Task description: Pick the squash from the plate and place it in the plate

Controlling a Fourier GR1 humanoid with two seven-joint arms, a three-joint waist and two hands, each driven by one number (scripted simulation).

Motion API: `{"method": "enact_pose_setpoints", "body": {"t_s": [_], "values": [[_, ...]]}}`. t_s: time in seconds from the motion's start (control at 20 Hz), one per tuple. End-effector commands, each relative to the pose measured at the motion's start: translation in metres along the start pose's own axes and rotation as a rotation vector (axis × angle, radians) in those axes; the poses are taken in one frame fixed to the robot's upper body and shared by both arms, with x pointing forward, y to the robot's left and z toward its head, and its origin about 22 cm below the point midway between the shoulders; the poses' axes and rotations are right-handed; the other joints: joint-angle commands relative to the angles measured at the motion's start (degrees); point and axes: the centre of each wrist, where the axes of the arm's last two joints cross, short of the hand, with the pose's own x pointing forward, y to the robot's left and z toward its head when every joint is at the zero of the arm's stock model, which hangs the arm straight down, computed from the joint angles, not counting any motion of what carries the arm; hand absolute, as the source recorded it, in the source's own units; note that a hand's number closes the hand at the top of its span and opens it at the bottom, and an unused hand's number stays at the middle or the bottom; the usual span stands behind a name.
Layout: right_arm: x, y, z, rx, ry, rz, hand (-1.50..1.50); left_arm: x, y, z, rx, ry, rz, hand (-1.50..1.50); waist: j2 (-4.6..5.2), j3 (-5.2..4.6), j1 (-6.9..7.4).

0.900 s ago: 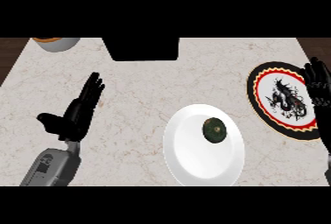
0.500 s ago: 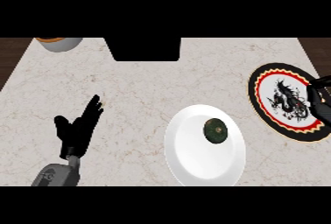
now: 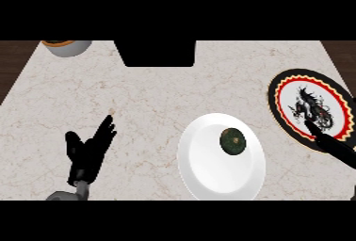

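Dark-green round squash (image 3: 233,141) looks rigid, smooth; cup its sides. Your right robot hand (image 3: 332,144): grip state unclear, holds nothing visible.

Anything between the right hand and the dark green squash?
Head view: only the white plate's rim and bare marble counter separate the right hand from the dark green squash.

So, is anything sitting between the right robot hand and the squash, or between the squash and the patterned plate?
Nothing visible. The squash lies on the white plate; bare counter separates it from the right robot hand and the dragon plate.
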Motion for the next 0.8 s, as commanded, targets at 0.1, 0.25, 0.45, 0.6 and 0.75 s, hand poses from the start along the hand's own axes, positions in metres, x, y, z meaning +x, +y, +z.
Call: {"method": "enact_pose_setpoints", "body": {"t_s": [0.1,0.25,0.45,0.6,0.75], "values": [[0.014,-0.016,0.020,0.133,0.041,0.117,-1.50,0.001,-0.008,0.010,0.007,0.017,-0.002,0.00,-0.06,-0.04,-0.06],[0.024,-0.016,0.020,0.339,0.114,0.264,-1.50,-0.014,0.003,0.010,-0.024,0.021,-0.020,0.00,0.05,-0.25,0.09],[0.041,-0.014,0.011,0.502,0.178,0.437,-1.50,-0.002,-0.001,0.009,-0.005,0.024,-0.033,0.00,0.07,-0.21,0.78],[0.073,0.002,0.018,0.558,0.189,0.480,-1.50,-0.004,-0.003,0.006,-0.014,0.015,-0.001,0.00,0.01,-0.19,0.15],[0.093,0.014,0.027,0.582,0.239,0.540,-1.50,0.007,0.003,-0.004,-0.004,0.014,0.010,0.00,0.01,-0.15,-0.08]]}}
